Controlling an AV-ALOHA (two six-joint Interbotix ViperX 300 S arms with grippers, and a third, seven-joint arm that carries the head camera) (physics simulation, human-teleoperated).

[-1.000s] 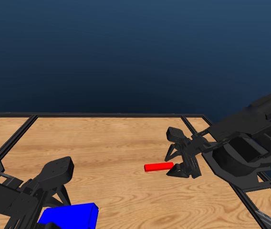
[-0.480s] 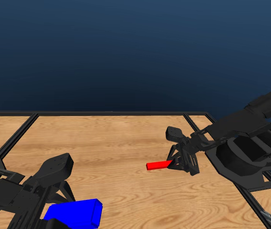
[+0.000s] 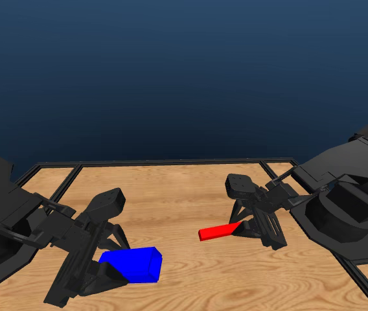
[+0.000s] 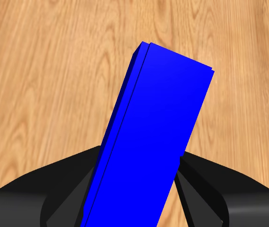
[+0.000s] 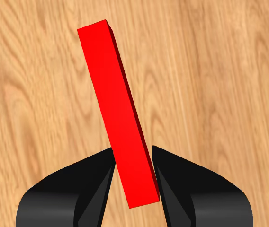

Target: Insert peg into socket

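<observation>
Right wrist view: right gripper jaws clamp the stiff, light peg near its tail; left gripper grips the rigid socket.

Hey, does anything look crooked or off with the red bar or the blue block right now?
Nothing broken. Both sit skewed in their grips: the peg slants between the right hand's jaws, held near one end, and the socket tilts likewise in the left hand. They are apart and not yet lined up.

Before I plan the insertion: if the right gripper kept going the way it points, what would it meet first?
Probably the wooden table: the right gripper, shut on the red peg, points down at bare wood. Depth is unclear.
</observation>
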